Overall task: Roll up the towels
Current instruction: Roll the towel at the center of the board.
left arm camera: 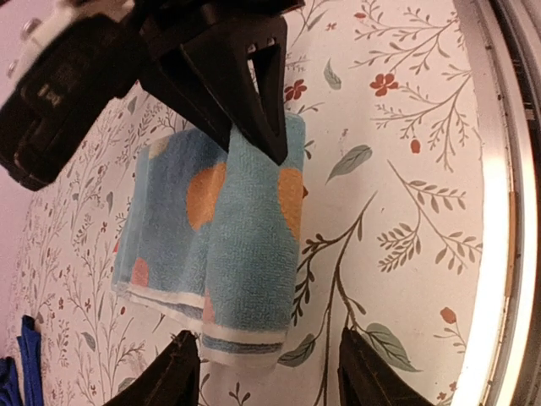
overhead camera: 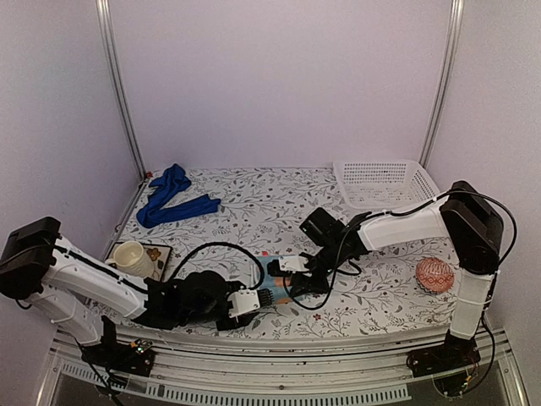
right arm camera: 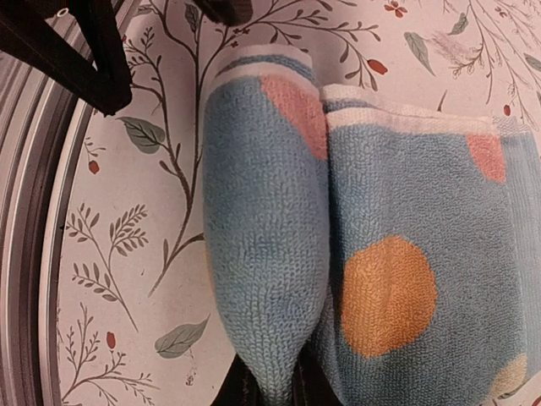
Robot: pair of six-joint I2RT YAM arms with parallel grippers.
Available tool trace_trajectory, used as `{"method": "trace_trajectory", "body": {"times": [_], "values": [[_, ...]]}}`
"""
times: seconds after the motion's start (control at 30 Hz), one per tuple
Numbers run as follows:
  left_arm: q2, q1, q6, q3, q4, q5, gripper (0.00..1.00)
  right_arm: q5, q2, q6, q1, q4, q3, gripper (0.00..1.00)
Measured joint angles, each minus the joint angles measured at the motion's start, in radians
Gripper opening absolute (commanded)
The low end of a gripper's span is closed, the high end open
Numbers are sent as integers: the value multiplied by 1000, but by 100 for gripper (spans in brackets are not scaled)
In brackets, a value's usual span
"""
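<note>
The light-blue towel with orange and pink dots lies near the table's front, its near side rolled into a tube and the rest flat. My right gripper is shut on one end of the tube, which tapers into its jaws; its black finger presses that end. At the tube's striped end my left gripper is open, its fingers standing either side of the end without touching it. The royal-blue towel lies crumpled at the back left.
A white basket stands at the back right. A pink-red patterned ball sits by the right arm. A cup rests on a small tray at the left. The table's metal front edge runs close beside the roll.
</note>
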Motion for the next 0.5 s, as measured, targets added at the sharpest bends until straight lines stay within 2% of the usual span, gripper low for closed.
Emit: {"method": "trace_trajectory", "body": {"times": [0.5], "values": [[190, -22, 124, 62, 69, -80, 57, -71, 60, 3, -32, -114, 92, 11]]}}
